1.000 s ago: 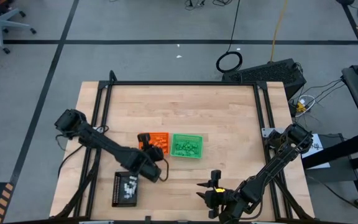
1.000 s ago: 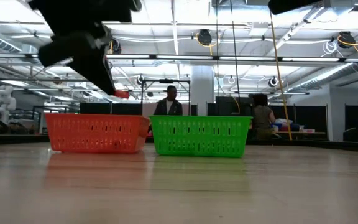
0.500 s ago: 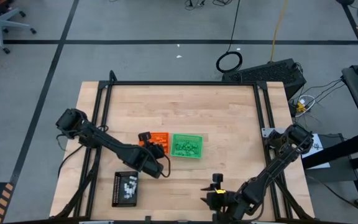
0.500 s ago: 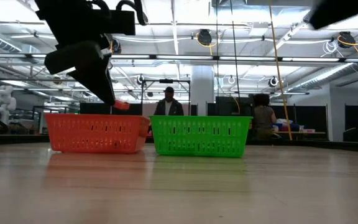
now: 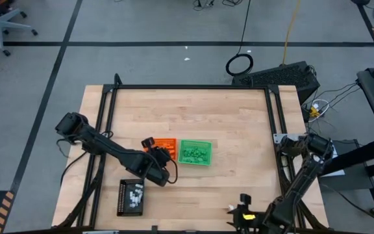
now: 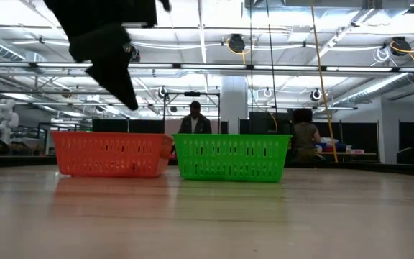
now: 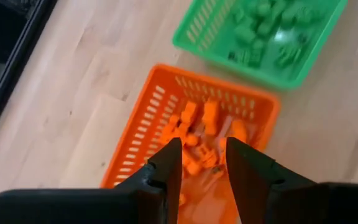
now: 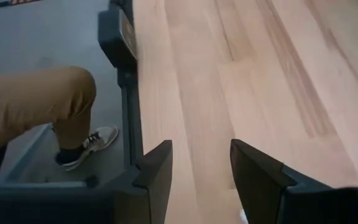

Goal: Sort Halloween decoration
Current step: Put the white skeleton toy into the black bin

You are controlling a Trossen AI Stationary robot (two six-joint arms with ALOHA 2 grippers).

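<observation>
Left wrist view: nearest us, the left gripper (image 7: 202, 163) hangs over the orange tray (image 7: 132, 155), fingers parted with nothing between them. Under them we see the orange trinkets (image 7: 205, 134) heaped in that tray, lying every way, so we cannot give one heading or long axis. Beyond, the green tray (image 7: 204, 37) holds green trinkets (image 7: 269, 31), likewise jumbled. In the high view the white trinkets (image 5: 133, 193) sit in the black tray (image 5: 122, 207) near the table's (image 5: 239, 130) front edge, with the two coloured trays side by side farther back. The right gripper (image 5: 244, 214) is moving near the front edge, fingers apart and empty.
</observation>
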